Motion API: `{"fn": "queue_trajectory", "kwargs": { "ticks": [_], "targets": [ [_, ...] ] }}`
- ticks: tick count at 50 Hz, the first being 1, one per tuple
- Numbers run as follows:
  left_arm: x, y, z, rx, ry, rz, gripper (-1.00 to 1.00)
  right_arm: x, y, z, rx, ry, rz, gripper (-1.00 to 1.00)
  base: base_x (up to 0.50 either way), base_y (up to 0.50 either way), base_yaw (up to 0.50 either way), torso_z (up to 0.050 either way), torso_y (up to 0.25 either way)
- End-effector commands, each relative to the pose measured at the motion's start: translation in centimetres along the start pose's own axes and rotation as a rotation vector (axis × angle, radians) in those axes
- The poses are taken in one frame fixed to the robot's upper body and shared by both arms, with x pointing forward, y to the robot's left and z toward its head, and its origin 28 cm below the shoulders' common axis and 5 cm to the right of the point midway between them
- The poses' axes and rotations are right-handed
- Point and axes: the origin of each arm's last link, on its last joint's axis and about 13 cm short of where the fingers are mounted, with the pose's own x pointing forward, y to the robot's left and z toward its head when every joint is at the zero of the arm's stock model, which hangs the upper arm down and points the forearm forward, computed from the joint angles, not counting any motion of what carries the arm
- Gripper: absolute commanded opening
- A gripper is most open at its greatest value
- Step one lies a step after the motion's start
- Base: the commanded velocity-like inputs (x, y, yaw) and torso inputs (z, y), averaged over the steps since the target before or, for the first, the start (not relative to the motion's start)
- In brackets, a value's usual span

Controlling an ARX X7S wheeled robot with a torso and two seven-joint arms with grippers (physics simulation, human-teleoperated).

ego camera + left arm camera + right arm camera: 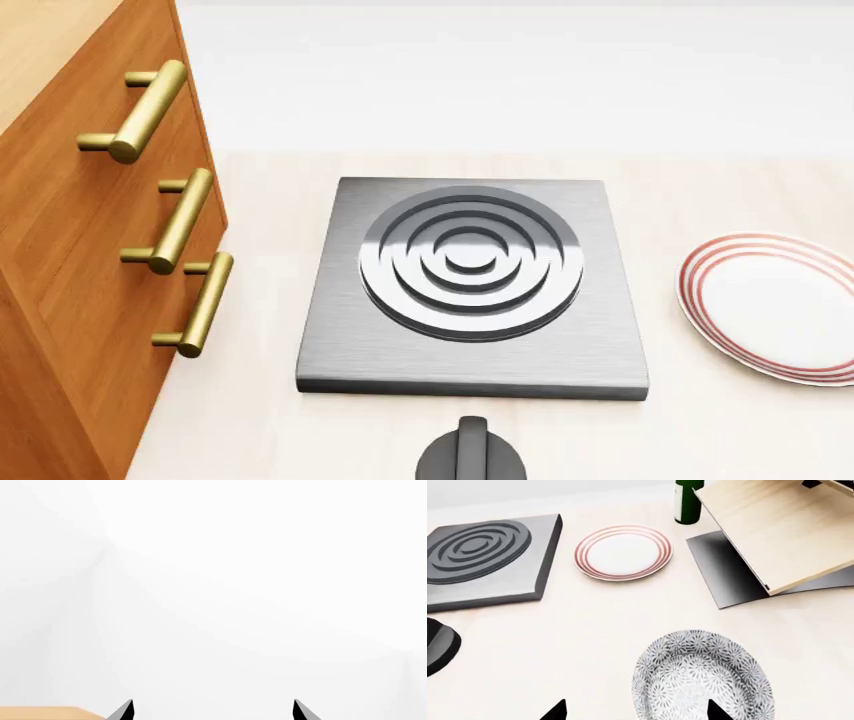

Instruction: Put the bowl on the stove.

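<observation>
Speckled bowl (702, 677) resting on the pale desk (594, 630), well apart from the stove (487, 560), red-ringed plate (624, 552) beside the stove. Right tool (635, 711) spread wide above the bowl's near rim, one fingertip over it, nothing gripped. Left tool (213, 711) spread wide too, facing blank white wall. Burner rings bare in the head view; black knob (470, 455) just before the stove.
</observation>
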Motion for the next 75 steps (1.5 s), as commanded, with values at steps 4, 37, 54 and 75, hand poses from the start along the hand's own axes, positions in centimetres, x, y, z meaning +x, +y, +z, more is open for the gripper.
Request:
{"fn": "queue_trajectory", "kwargs": {
  "ticks": [4, 37, 54, 75],
  "targets": [
    [0.0, 0.2, -0.1, 0.041, -0.015, 0.010, 1.00, 2.0, 0.0, -0.5, 0.005, 0.017, -0.036, 1.00, 0.00, 0.00, 0.00, 0.000, 0.000],
    [0.0, 0.3, -0.1, 0.046, -0.021, 0.014, 1.00, 6.9, 0.6, -2.3, 0.027, 0.099, -0.090, 1.00, 0.00, 0.00, 0.00, 0.000, 0.000],
    [0.1, 0.4, -0.1, 0.046, -0.023, 0.016, 1.00, 9.3, 1.2, -3.6, 0.055, 0.134, -0.091, 1.00, 0.00, 0.00, 0.00, 0.000, 0.000],
    [0.1, 0.5, -0.2, 0.051, -0.021, 0.019, 1.00, 11.7, 1.7, -5.0, 0.064, 0.162, -0.112, 1.00, 0.00, 0.00, 0.00, 0.000, 0.000]
  ]
}}
